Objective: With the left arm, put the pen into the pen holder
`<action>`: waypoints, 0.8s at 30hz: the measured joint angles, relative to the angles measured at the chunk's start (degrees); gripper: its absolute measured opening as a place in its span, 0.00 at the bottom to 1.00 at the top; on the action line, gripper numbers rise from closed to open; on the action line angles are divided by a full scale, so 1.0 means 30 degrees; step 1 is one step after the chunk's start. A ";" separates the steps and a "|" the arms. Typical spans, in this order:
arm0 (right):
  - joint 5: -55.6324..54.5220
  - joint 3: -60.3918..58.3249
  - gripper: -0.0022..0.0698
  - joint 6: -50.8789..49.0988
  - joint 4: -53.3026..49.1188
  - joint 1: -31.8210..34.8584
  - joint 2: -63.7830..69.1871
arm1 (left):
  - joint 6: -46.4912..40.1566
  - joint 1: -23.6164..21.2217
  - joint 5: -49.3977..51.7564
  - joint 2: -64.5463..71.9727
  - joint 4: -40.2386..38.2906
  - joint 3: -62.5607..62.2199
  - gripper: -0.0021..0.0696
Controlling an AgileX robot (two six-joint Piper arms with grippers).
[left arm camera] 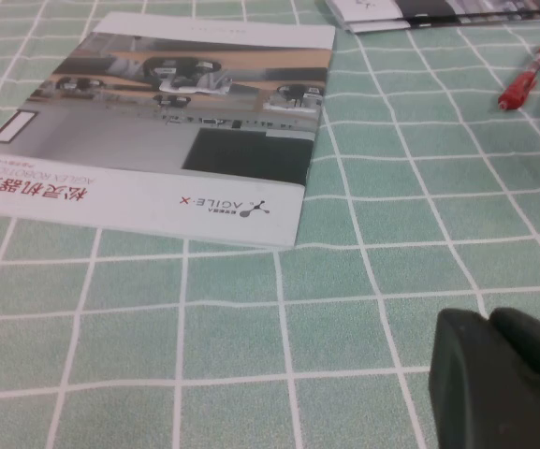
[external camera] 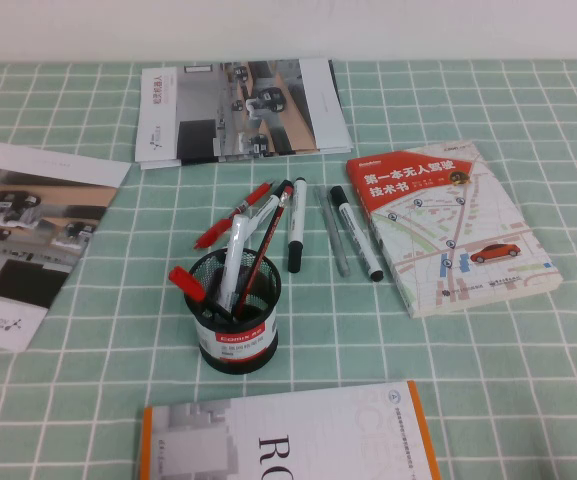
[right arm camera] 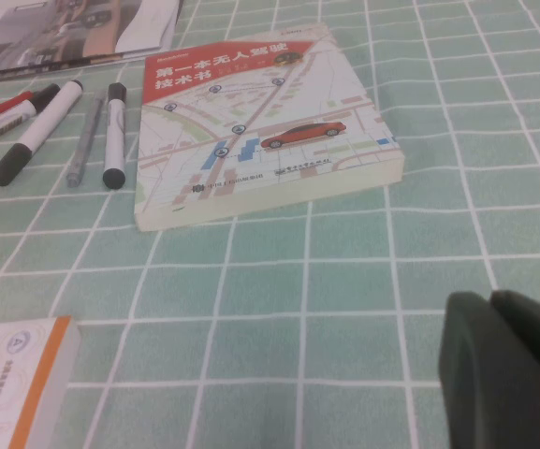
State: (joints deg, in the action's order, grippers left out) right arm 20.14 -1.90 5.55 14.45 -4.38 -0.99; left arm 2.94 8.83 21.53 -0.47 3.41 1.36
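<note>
The red pen [external camera: 230,217] lies slanted on the checked cloth just behind the black mesh pen holder [external camera: 234,325], which has a red-and-white label. It also shows in the left wrist view [left arm camera: 529,73], far from my left gripper [left arm camera: 488,323]. The holder has a red-capped white marker [external camera: 186,282], another white marker and a striped dark-red-and-black pen [external camera: 268,235] in it. My left gripper is shut and empty, low over the cloth beside a brochure. My right gripper [right arm camera: 491,304] is shut and empty, near the book. Neither arm shows in the high view.
Three black-capped white markers [external camera: 296,228] [external camera: 356,235] and a grey pen [external camera: 336,235] lie to the right of the red pen. A map-cover book [external camera: 448,225] lies at the right, brochures at the far middle [external camera: 238,110] and left [external camera: 28,235], and a white-and-orange book [external camera: 288,440] at the front.
</note>
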 joint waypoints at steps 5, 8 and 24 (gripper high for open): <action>0.0000 0.0000 0.00 0.0000 0.0000 0.0000 0.0000 | 0.0000 0.0000 -0.0035 0.0000 0.0000 0.0000 0.03; 0.0000 0.0000 0.00 0.0000 0.0000 0.0000 0.0000 | 0.0000 0.0000 -0.0069 0.0000 0.0000 0.0000 0.03; 0.0000 0.0000 0.00 0.0000 0.0000 0.0000 0.0000 | 0.3523 0.0000 -0.2463 0.0000 -0.1806 0.0063 0.03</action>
State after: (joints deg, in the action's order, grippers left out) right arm 20.14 -1.90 5.55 14.45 -4.38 -0.99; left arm 13.51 8.83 14.14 -0.47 -2.01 1.54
